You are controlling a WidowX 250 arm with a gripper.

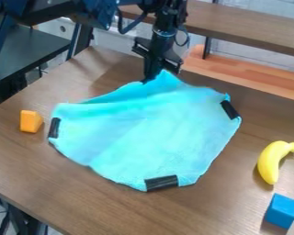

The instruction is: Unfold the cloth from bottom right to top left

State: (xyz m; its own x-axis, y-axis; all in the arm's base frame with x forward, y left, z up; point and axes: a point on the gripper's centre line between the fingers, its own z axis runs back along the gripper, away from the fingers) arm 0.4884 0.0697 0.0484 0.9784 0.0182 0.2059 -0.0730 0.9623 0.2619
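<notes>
The claw (151, 75) is closed, by the look of it clamped on the cloth (143, 133) at its peaked far corner. The cloth lies mid-counter (70, 197) and spreads from the claw toward the near edge — its black-patched near corner (161, 182) is the one roughly opposite the grip. So the coming move should draw the held corner away from that patch, toward the counter's far-left corner, then lower it — too hard a pull could drag the whole cloth.

Robotics lab, black robot arm (97, 13), wood-topped table (26, 160), pale block wall (254, 58)
</notes>
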